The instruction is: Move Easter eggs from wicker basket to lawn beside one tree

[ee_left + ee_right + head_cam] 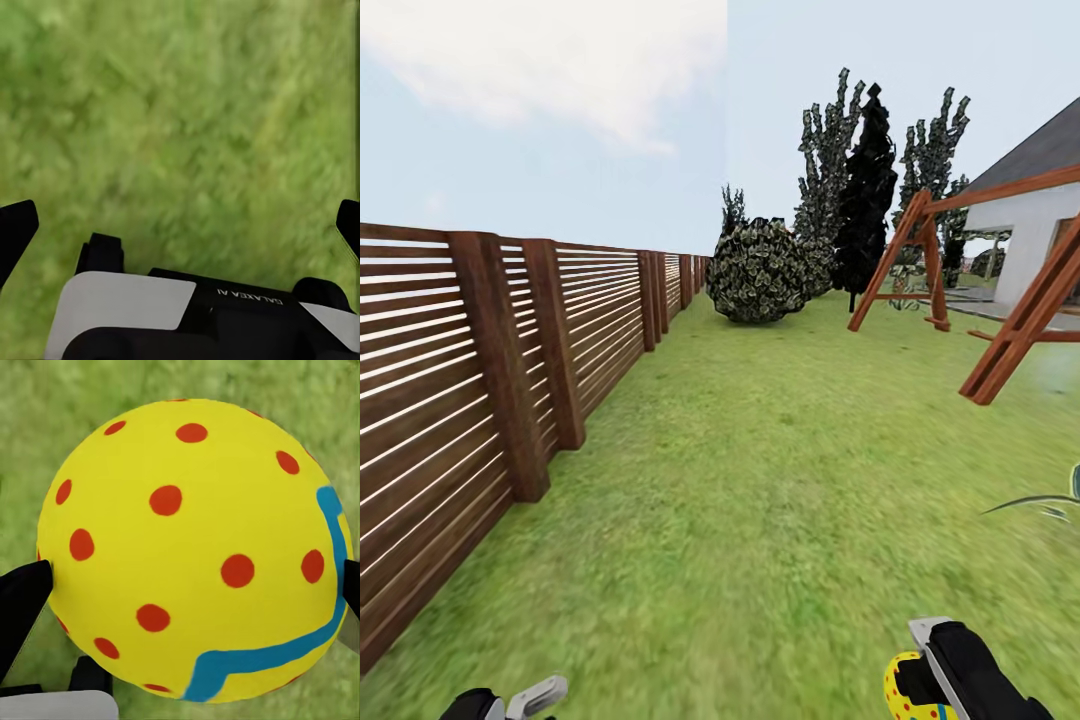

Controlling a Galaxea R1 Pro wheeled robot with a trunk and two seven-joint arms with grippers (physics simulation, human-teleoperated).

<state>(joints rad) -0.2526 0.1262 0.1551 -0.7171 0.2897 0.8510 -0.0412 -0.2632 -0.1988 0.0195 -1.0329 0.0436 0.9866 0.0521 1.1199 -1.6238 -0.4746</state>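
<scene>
Gripping one Easter egg [191, 547] between its black fingertips [22, 600], the right pincer [920, 680] sits low at the head view's bottom edge, the yellow shell with red dots and a blue zigzag band pressed on both sides. Beneath it spreads the lawn [760, 470]. The left pincer [180, 225] hangs over bare grass with its fingers spread wide, nothing between them. Along the robot's left runs a brown slatted fence [510, 360]. Far ahead stand a round dark bush [758, 272], dark columnar trees [865, 190], a wooden swing frame [1000, 290] and a white house [1035, 230].
</scene>
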